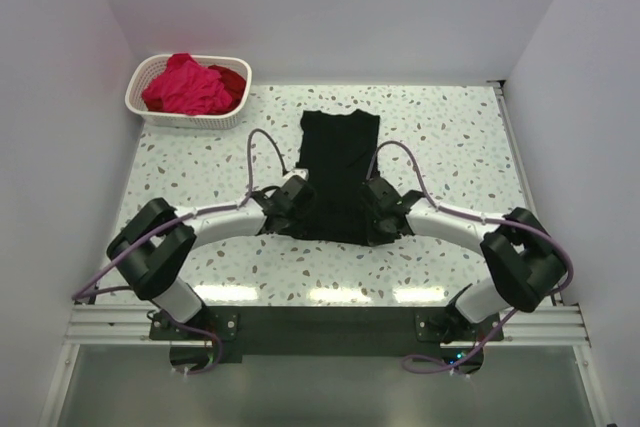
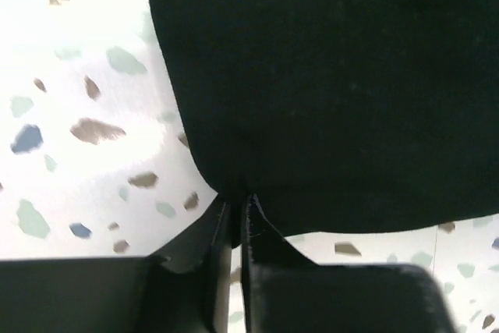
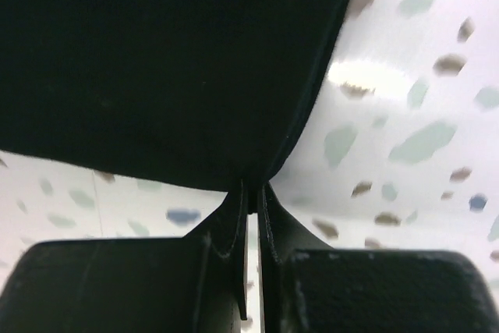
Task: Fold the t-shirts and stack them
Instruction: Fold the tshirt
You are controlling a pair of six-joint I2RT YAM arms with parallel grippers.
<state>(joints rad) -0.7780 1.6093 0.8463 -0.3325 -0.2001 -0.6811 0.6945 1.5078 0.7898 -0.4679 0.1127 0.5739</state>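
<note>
Top view: black t-shirt (image 1: 338, 172) lay flat mid-counter (image 1: 450, 147), pink t-shirt (image 1: 185, 87) and red t-shirt (image 1: 232, 80) in the basket (image 1: 134, 99) far left; grips were hidden. Wrist views resolved them: left pincer (image 2: 236, 220) and right pincer (image 3: 253, 200) each pinched shut on a near hem corner.

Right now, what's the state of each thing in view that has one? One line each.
black t-shirt: flat on the table, both near corners pinched
left gripper: shut on the black t-shirt's near left corner
right gripper: shut on its near right corner
pink t-shirt: crumpled, unfolded, in the basket
red t-shirt: crumpled, in the basket, partly under the pink one
basket: upright, far left of the table
</note>
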